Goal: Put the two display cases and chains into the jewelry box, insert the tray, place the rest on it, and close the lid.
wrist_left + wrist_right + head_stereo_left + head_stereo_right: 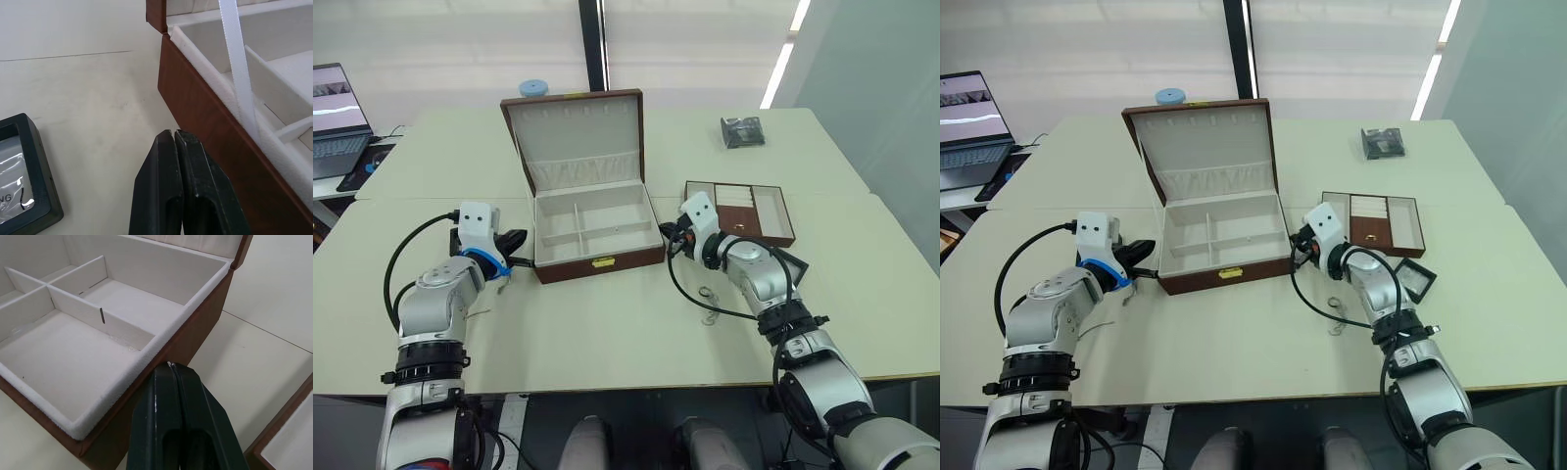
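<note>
Left gripper (175,134), fingers pressed together and empty, is hovering beside the jewelry box (597,262); a display case (22,171) is lying just beside it, away from the box.

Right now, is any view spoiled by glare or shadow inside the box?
Left eye view: ceiling light strips reflect brightly behind the table, but the jewelry box interior is evenly lit. Right wrist view: soft shadows under the dividers only. Left wrist view: the display case window catches slight sheen.

Silver-grey arms with black joint rings, black cables, white wrist blocks, blue left-wrist band
</note>
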